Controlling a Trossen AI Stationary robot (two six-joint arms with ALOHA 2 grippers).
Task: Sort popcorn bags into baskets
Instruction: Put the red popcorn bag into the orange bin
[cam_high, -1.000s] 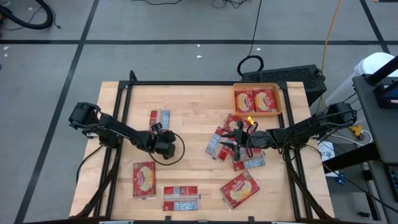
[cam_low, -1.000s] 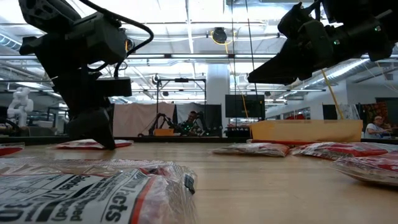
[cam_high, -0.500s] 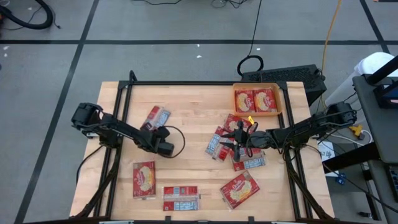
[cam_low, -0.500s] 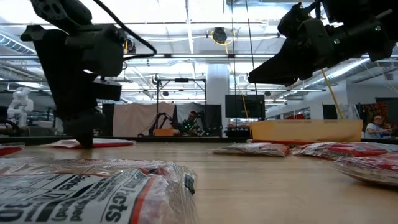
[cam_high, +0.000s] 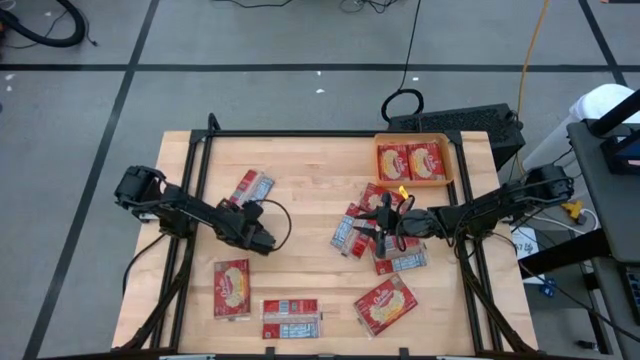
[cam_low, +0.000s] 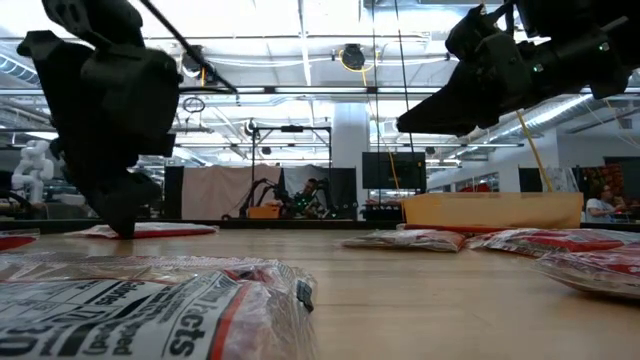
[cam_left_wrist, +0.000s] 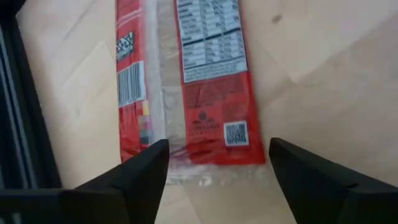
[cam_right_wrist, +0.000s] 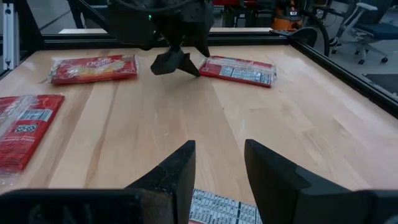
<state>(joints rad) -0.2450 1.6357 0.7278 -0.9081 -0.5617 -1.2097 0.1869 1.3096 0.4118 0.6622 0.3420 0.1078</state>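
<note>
Open wood between the arms

Bare pale wooden tabletop (cam_high: 305, 190) lay clear at centre; a cluster of flat red popcorn packets (cam_high: 375, 235) blocked the right.

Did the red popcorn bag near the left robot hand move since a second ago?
Yes. The red popcorn bag with its label side up swung from square to slanted, its far end nearer the table's black frame bar. The left gripper let go and is open.

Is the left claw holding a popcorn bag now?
No. The left claw stands open, and the popcorn bag lies flat on the table.
</note>
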